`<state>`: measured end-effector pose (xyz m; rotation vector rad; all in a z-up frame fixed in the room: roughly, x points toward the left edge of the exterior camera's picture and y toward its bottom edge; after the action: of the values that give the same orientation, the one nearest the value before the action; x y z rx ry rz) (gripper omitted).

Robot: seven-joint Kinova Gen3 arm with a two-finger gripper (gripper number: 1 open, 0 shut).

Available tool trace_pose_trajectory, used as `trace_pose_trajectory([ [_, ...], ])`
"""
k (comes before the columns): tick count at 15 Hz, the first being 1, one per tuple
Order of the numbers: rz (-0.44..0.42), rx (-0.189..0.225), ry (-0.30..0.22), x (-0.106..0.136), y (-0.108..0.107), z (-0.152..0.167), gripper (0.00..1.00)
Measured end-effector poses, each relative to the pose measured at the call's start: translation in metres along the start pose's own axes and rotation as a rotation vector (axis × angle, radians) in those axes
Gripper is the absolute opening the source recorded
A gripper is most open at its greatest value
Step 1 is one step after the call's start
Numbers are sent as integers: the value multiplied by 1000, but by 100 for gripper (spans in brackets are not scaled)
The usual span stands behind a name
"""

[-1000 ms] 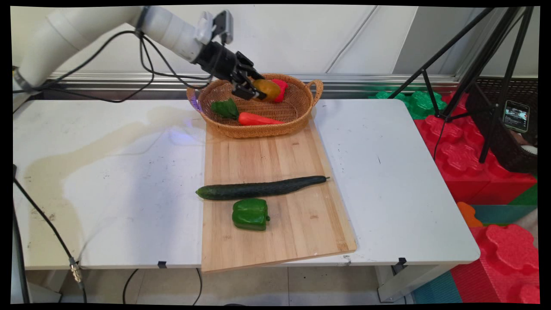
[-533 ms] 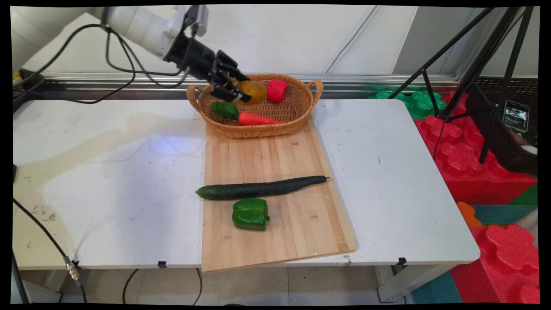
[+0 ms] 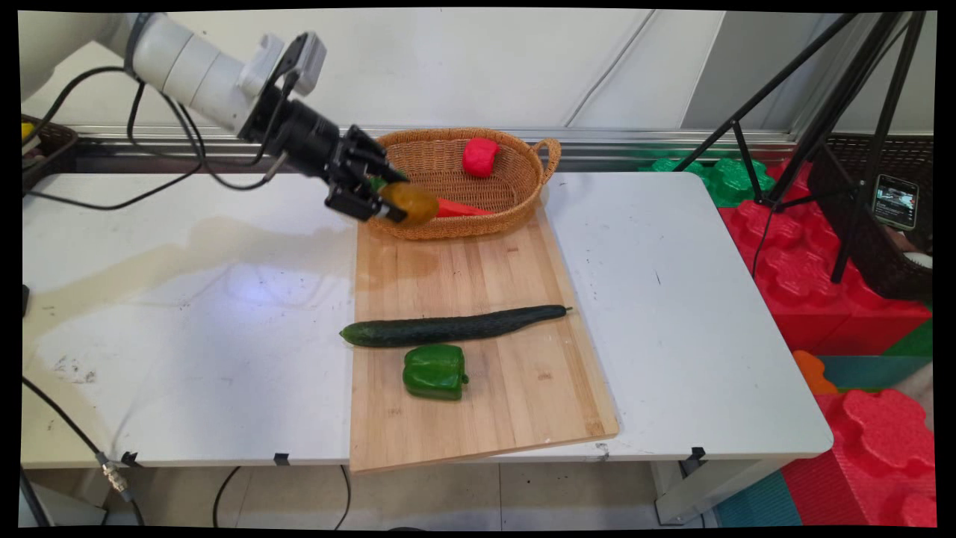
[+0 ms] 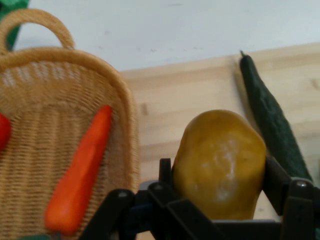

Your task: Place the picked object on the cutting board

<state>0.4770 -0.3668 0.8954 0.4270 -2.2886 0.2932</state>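
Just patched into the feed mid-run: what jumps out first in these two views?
The black two-finger gripper is shut on a yellow-brown potato, held in the air over the near-left rim of the woven wicker basket. In the basket lie an orange carrot and a red pepper. Nearer the camera, a long dark green cucumber and a green bell pepper lie on the wooden cutting board.

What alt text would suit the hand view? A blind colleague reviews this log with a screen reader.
The gripper is shut on a yellow-brown potato above a wooden cutting board. To the left a wicker basket holds an orange carrot; to the right a dark green cucumber lies on the board.
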Motion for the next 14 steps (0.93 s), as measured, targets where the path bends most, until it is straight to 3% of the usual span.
trace_pose_trajectory([
  [7, -37, -28, -55, -30, 32, 29, 0],
  [14, -78, 2, -100, -53, 43, 83, 0],
])
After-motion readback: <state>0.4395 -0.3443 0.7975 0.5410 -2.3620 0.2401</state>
